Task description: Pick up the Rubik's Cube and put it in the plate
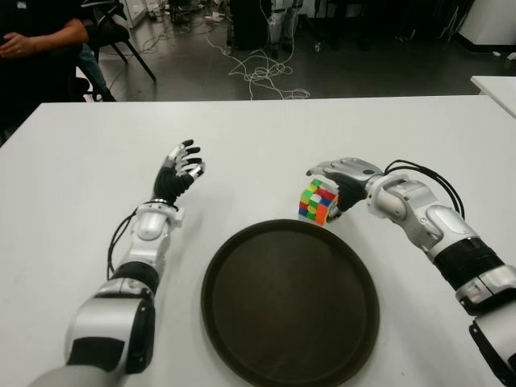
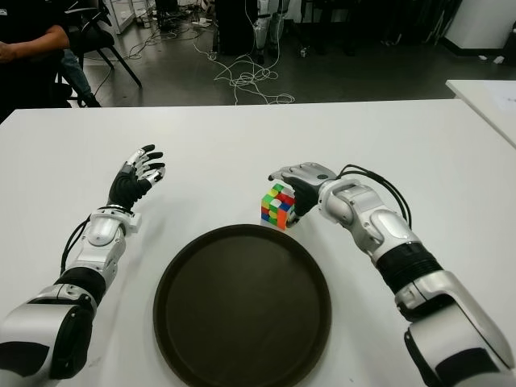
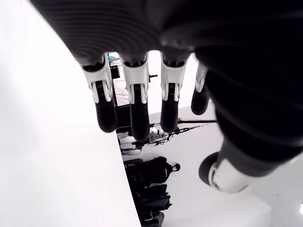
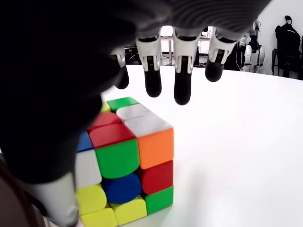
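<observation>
The right hand arches over the Rubik's Cube, fingers extended and nothing grasped yet. The cube sits on the counter just beyond the plate rim. Close thumb and fingers on opposite faces before lifting. The left hand shows relaxed and empty, left of the plate.

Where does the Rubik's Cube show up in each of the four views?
Left eye view: Rubik's Cube centre-right, just beyond the plate rim, under the right hand.
Right eye view: centre, same spot.
Left wrist view: not in it.
Right wrist view: lower left, close up, below the fingers.
Shared landmark: the plate.
</observation>
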Controlling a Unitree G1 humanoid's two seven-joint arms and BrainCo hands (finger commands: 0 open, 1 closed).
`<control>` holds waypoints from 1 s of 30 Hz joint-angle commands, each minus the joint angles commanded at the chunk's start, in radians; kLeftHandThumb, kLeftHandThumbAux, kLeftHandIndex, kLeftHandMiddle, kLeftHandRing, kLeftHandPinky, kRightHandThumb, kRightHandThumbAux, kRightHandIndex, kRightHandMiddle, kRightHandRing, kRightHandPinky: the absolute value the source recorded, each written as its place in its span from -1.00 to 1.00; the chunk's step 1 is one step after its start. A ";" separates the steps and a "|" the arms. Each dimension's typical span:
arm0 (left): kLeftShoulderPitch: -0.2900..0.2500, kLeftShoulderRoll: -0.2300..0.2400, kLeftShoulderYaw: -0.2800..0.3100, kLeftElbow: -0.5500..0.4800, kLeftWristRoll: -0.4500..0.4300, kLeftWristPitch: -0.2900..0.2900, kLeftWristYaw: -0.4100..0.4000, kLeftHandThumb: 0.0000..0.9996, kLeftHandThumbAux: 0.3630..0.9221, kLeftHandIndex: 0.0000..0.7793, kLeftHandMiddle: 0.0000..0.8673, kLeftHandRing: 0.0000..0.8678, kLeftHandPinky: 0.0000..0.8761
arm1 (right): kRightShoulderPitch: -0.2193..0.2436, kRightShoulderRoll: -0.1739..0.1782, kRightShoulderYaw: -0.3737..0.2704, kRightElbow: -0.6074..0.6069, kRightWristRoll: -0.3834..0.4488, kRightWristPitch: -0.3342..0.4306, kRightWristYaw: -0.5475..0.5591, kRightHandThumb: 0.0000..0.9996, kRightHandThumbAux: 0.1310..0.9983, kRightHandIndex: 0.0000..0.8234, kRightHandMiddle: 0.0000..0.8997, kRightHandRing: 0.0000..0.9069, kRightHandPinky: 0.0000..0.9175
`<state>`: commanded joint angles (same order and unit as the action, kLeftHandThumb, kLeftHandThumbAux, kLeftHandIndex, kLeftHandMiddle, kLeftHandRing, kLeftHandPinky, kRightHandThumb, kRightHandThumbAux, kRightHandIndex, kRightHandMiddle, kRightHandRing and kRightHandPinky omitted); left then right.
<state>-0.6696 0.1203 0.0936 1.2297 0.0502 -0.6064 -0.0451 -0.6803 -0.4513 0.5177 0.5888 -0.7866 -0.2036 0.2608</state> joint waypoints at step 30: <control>0.002 -0.004 0.004 -0.002 -0.005 0.009 -0.003 -0.66 0.30 -0.67 -0.56 -0.53 -0.52 | -0.022 0.016 -0.005 0.106 0.019 -0.063 -0.037 -1.00 0.64 -0.56 -0.49 -0.48 -0.52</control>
<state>-0.6676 0.1164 0.0971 1.2277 0.0447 -0.5974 -0.0479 -0.7024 -0.4349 0.5124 0.6951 -0.7680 -0.2670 0.2238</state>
